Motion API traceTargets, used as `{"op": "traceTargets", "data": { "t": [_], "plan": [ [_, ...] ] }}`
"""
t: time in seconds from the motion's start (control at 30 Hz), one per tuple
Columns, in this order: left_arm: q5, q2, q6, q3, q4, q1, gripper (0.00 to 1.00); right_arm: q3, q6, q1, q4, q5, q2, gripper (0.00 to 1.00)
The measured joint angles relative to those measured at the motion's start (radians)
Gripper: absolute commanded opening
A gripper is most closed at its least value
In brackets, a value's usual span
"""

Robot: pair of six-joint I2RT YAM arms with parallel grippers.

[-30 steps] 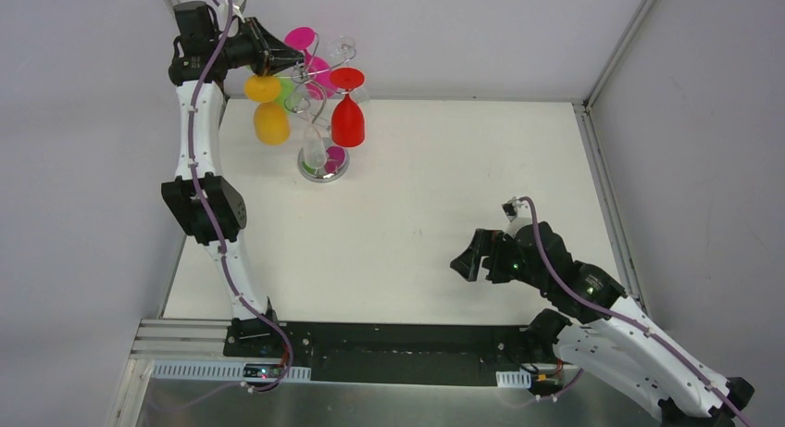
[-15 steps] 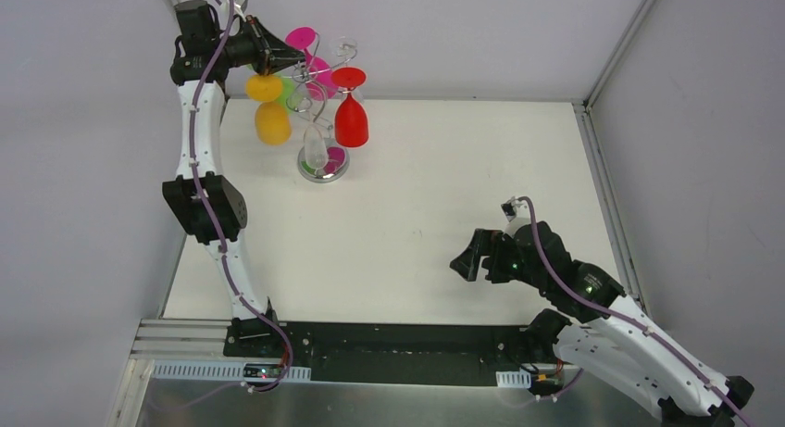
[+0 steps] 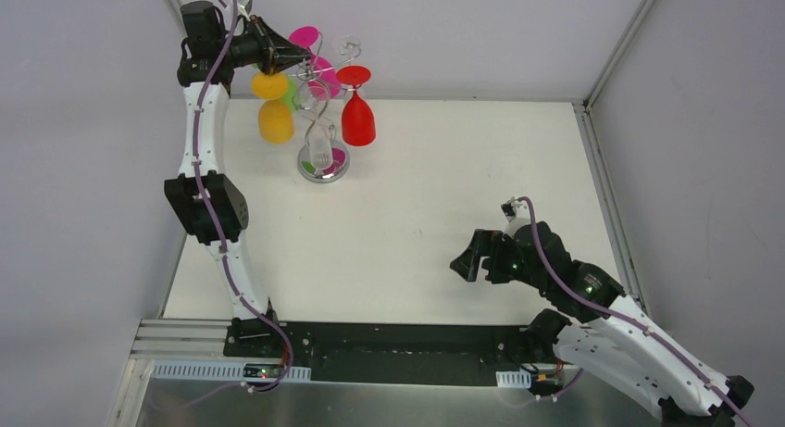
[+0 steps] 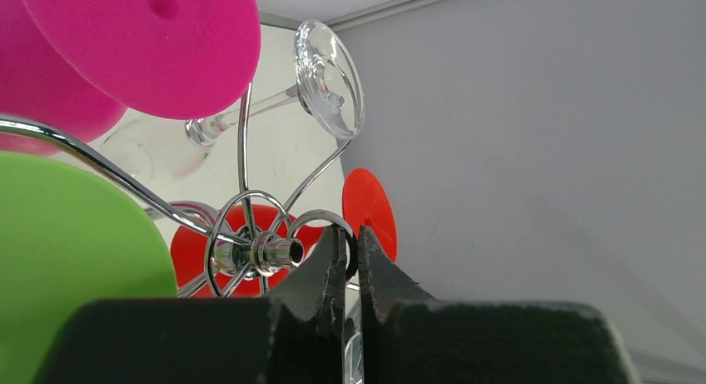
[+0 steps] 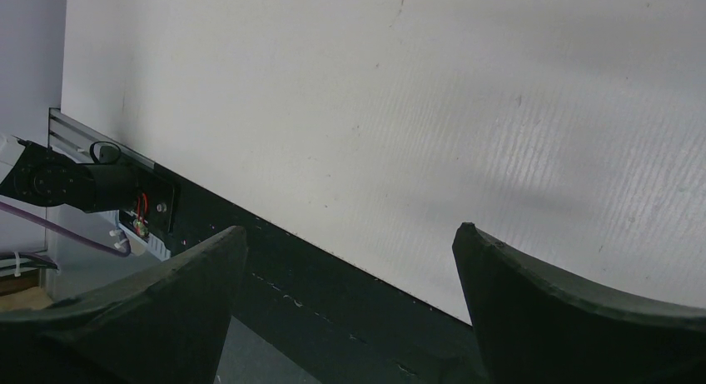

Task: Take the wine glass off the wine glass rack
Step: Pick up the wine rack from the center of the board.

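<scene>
Right gripper (image 5: pixel 350 232), near edge, low over bare table (image 3: pixel 444 168): jaws spread wide, nothing between them, touching nothing. Left arm stretched to the far left corner. Left gripper (image 4: pixel 350 238) is level with the top of the wine glass rack (image 4: pixel 258 252), jaws pinched down to a thin slit, with a chrome curl of the rack caught at the very tips, just right of the rack's centre hub. No glass in either grip. Against a second ago: left gripper tip is a touch further in toward the rack top. The red wine glass (image 3: pixel 357 121) hangs a little further right, the yellow wine glass (image 3: pixel 275 121) has barely shifted, rack base is in the same spot, right arm unmoved. All glasses hang upside down from the scroll arms. Yellow one is directly under the left gripper and red one on the rack's right side. Pink wine glass (image 4: pixel 141 42) and green wine glass (image 4: pixel 67 259) crowd the left of the wrist view close to the fingers. A clear wine glass (image 4: pixel 329 80) sits beyond the hub, foot toward the back wall. Rack stands at the table's far left, near the wall.
</scene>
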State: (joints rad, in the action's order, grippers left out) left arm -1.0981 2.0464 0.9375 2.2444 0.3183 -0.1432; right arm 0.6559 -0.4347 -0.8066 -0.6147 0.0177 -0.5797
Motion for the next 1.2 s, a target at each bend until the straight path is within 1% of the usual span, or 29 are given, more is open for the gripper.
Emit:
{"op": "traceTargets", "data": {
  "t": [0.43, 0.87, 1.2],
  "plan": [
    [0.0, -0.031, 0.08, -0.066, -0.072, 0.01, 0.0, 0.0, -0.013, -0.003, -0.004, 0.003, 0.015, 0.99],
    [0.0, -0.066, 0.127, -0.103, -0.097, 0.014, 0.0, 0.0, -0.03, -0.006, -0.011, 0.003, 0.03, 0.99],
    [0.001, -0.126, 0.148, -0.117, -0.103, 0.056, 0.0, 0.0, -0.037, -0.01, -0.011, 0.003, 0.035, 0.99]
  ]
}}
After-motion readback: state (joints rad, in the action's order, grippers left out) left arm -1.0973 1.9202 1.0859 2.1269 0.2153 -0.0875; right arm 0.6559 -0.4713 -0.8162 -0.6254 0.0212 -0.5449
